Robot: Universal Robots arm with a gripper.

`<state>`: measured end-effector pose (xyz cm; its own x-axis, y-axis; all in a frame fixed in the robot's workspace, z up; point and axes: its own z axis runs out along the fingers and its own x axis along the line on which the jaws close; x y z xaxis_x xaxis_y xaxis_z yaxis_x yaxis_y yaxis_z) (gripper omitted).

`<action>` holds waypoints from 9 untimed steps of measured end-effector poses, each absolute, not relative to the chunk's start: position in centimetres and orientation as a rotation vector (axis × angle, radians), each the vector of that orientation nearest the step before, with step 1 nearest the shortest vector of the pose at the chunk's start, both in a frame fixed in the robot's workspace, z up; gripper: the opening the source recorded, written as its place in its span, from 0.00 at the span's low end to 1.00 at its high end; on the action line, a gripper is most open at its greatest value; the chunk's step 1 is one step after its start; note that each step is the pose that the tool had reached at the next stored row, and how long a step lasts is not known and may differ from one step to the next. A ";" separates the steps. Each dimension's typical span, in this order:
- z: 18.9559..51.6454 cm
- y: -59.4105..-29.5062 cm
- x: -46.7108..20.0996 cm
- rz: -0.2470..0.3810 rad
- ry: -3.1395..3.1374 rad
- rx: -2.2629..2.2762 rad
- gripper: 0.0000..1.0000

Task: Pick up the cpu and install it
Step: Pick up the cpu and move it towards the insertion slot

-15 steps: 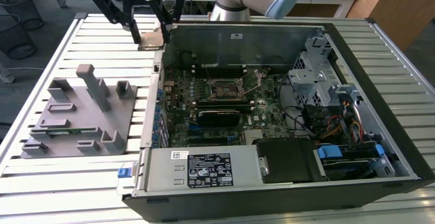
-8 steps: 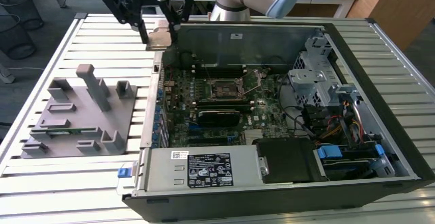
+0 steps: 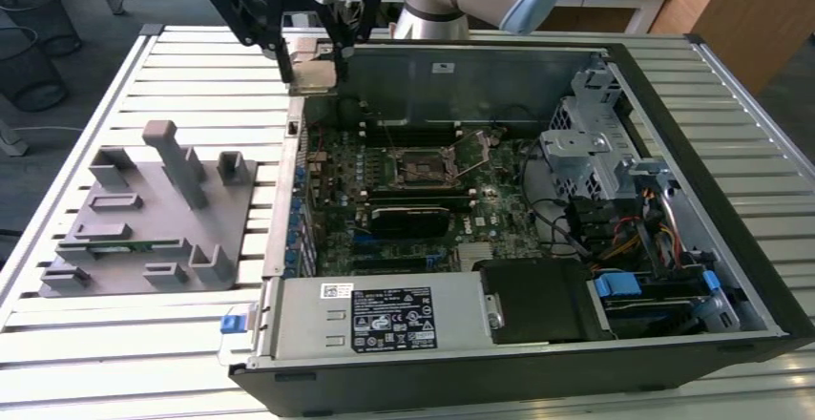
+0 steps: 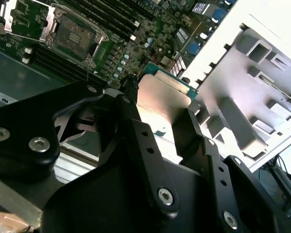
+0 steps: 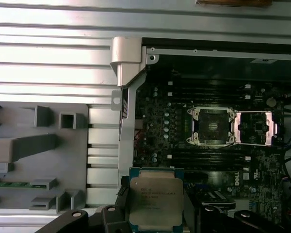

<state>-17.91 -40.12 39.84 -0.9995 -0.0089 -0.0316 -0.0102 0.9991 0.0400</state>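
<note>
CPU [image 5: 155,201] sits clamped between the two black fingers of the claw [image 5: 155,214], its shiny metal top facing the first wrist view and its green edge showing along one side. In the second wrist view the claw [image 4: 160,116] grasps the same chip [image 4: 162,97] by opposite edges, flat and clear of the motherboard beneath it. In the exterior view the claw [image 3: 312,62] hangs in the air over the far corner of the open computer case [image 3: 713,86], on the exterior view's left, with the chip [image 3: 308,53] a pale patch between the fingers. The processor socket [image 5: 211,126] lies well apart from the chip, with its metal load plate [image 5: 254,127] flipped open beside it. Outside the case, a grey parts fixture [image 3: 140,220] rests on the slatted metal tabletop [image 3: 128,344], holding a green memory stick [image 5: 9,183] in one slot.
</note>
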 end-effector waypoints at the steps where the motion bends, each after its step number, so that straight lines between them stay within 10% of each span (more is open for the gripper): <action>1: 39.8 -40.1 -17.8 0.062 3.110 -0.015 0.53; 9: 39.7 -40.0 -17.0 0.062 3.110 -0.015 0.53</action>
<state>-16.97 -40.02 39.69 -0.9995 -0.0089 -0.0316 -0.0102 0.9992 0.0399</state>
